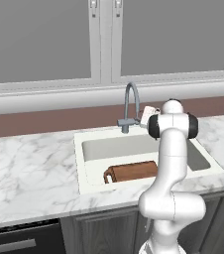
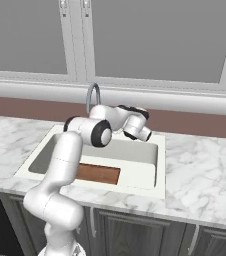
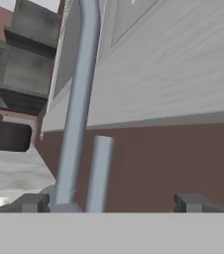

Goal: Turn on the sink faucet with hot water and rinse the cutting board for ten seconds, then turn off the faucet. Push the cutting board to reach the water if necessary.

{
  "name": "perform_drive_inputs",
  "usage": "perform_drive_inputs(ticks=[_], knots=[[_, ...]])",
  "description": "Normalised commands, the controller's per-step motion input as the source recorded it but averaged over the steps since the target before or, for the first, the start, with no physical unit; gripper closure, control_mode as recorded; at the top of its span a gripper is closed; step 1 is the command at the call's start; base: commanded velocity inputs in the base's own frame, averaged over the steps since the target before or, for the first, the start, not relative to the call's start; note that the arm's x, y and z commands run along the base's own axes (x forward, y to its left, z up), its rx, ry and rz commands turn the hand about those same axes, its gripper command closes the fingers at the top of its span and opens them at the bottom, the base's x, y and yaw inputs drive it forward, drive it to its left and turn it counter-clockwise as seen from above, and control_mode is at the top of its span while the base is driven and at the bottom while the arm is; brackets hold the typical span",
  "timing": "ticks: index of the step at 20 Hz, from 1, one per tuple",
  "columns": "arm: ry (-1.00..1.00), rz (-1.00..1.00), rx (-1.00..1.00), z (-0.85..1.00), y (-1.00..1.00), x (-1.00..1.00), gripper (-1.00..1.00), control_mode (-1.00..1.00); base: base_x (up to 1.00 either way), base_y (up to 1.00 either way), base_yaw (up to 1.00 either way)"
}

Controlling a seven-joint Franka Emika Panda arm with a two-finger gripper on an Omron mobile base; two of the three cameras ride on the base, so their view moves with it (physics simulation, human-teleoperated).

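A white marble counter (image 1: 29, 168) with grey veins runs under big grey windows (image 1: 39, 39), with a brown wall strip below them. The cream sink (image 1: 86, 183) sits in the counter. The cutting board (image 1: 131, 171) lies flat in the basin at the front; the white arm hides its right end. The sink faucet (image 1: 130, 106) stands behind the basin. The gripper (image 3: 111, 202) is beside the faucet's base, with its fingers apart. No water runs.

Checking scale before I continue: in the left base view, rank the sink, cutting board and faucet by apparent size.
1. sink
2. cutting board, partly hidden behind the arm
3. sink faucet, tall but slim
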Motion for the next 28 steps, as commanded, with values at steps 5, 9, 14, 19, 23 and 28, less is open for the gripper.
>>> perform_drive_inputs(ticks=[5, 9, 14, 19, 23, 28], knots=[[0.04, 0.11, 0.0, -0.01, 0.0, 0.19, -1.0, -1.0, 0.0, 0.0, 0.0], [0.05, 0.11, 0.0, -0.03, 0.01, 0.01, -1.0, -1.0, 0.0, 0.0, 0.0], [0.05, 0.09, 0.0, 0.0, 0.2, 0.0, -1.0, -1.0, 0.0, 0.0, 0.0], [0.03, 0.03, 0.0, 0.0, 0.37, 0.0, -1.0, -1.0, 0.0, 0.0, 0.0], [0.01, 0.0, 0.0, 0.0, 0.37, 0.0, -1.0, -1.0, 0.0, 0.0, 0.0], [0.0, 0.0, 0.0, 0.0, 0.15, 0.0, -1.0, -1.0, 0.0, 0.0, 0.0]])
